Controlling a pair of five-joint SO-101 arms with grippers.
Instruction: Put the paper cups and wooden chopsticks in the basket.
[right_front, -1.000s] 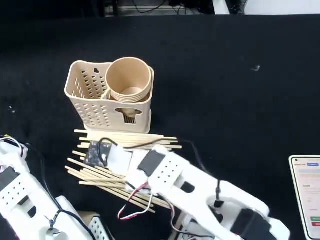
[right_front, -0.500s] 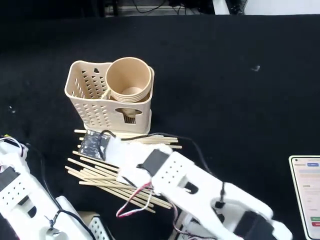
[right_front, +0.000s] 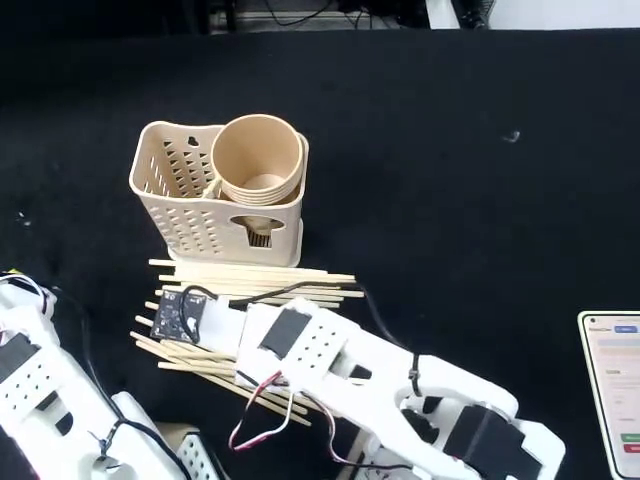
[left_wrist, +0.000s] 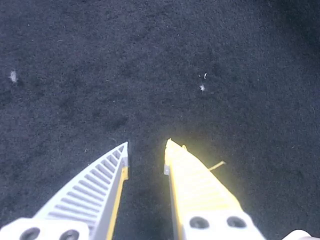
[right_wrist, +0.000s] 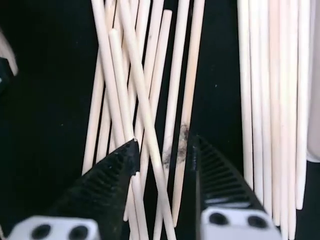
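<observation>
- The right gripper (right_wrist: 162, 146) stands with its jaws apart, straddling a few wooden chopsticks (right_wrist: 120, 90) of the loose pile.
- The left gripper (left_wrist: 146, 150) hangs over the black table (left_wrist: 150, 60), its jaws slightly apart.

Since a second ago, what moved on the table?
The right arm shifted slightly toward the basket, then drew back over the chopsticks. The right gripper is open above them, holding nothing. Basket, cups, chopsticks and left arm stayed put.
</observation>
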